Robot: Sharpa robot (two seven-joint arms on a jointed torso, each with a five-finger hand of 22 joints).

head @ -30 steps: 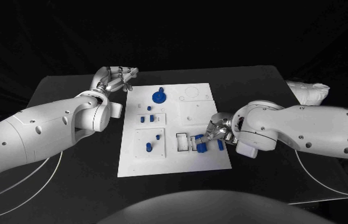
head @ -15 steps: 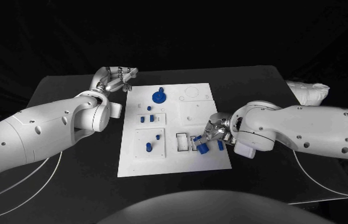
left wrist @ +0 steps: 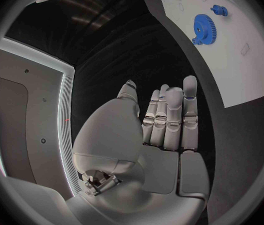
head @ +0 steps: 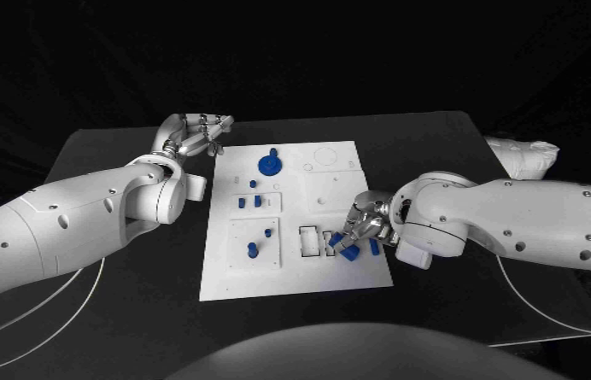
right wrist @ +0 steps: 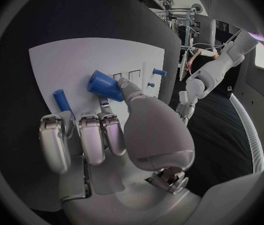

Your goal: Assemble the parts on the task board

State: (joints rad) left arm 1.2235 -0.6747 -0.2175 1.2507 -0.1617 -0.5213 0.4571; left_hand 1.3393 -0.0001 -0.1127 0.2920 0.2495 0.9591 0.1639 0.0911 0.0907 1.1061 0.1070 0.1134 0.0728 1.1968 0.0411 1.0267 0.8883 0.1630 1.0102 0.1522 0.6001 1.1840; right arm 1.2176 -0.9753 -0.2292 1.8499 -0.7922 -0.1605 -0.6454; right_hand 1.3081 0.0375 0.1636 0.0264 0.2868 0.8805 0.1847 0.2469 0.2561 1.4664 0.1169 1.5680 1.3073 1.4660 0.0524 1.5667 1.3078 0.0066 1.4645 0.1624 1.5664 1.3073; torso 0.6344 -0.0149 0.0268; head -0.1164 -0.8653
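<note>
The white task board (head: 295, 269) lies mid-table. My right hand (head: 364, 225) hovers over its near right part and pinches a blue part (right wrist: 104, 86) between thumb and a finger, close above the board (right wrist: 63, 65). The held part (head: 348, 254) hangs beside the rectangular slots (head: 308, 240). A blue peg (right wrist: 61, 101) lies on the board by the fingertips. A blue gear (head: 270, 163) sits at the far end, and small blue parts (head: 258, 200) stand in the left blocks. My left hand (head: 195, 132) stays off the board's far left corner, fingers (left wrist: 169, 110) straight, holding nothing.
A crumpled white object (head: 523, 156) sits at the table's right edge. The blue peg (head: 373, 246) lies at the board's right rim under my right wrist. The left wrist view shows the gear (left wrist: 202, 28) and a small blue part (left wrist: 218, 9) on the board (left wrist: 244, 70).
My right hand has stayed in place, still holding the blue part. The left arm has not moved.
</note>
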